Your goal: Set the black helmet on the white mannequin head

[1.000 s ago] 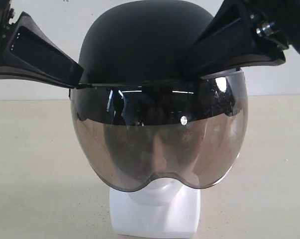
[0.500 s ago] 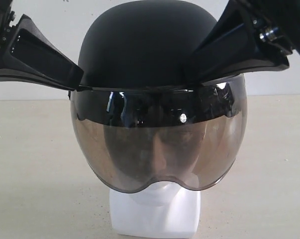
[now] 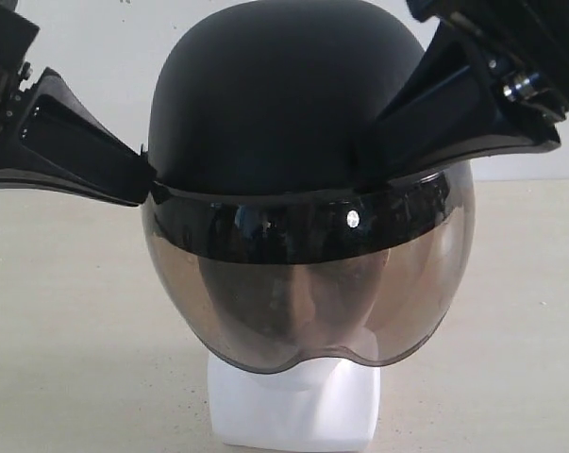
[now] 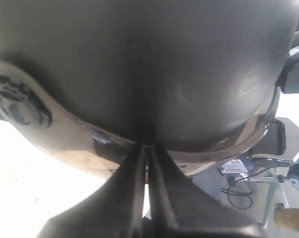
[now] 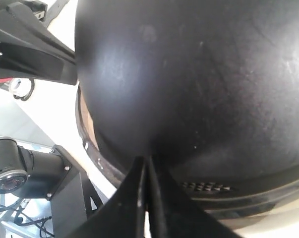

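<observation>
The black helmet (image 3: 265, 104) sits over the white mannequin head (image 3: 293, 411). Its smoky visor (image 3: 303, 293) covers the face, so only the chin and squared neck base show. My left gripper (image 3: 144, 179) is shut, its tips touching the helmet's left side at the rim. My right gripper (image 3: 374, 156) is shut too, pressed against the shell's right side just above the visor band. In the left wrist view the closed tips (image 4: 147, 146) meet the shell (image 4: 149, 64). The right wrist view shows the same contact, closed tips (image 5: 147, 158) against the shell (image 5: 199, 74).
A beige table (image 3: 67, 311) spreads around the neck base, with a white wall (image 3: 86, 28) behind. The right wrist view shows the left arm (image 5: 30, 49) and a black arm base (image 5: 25, 168) beside the table. Cables and a stand (image 4: 248, 173) lie beyond the helmet.
The helmet has come down a little further over the head, the visor's lower edge now hiding more of the chin. Both grippers have moved down with it.
</observation>
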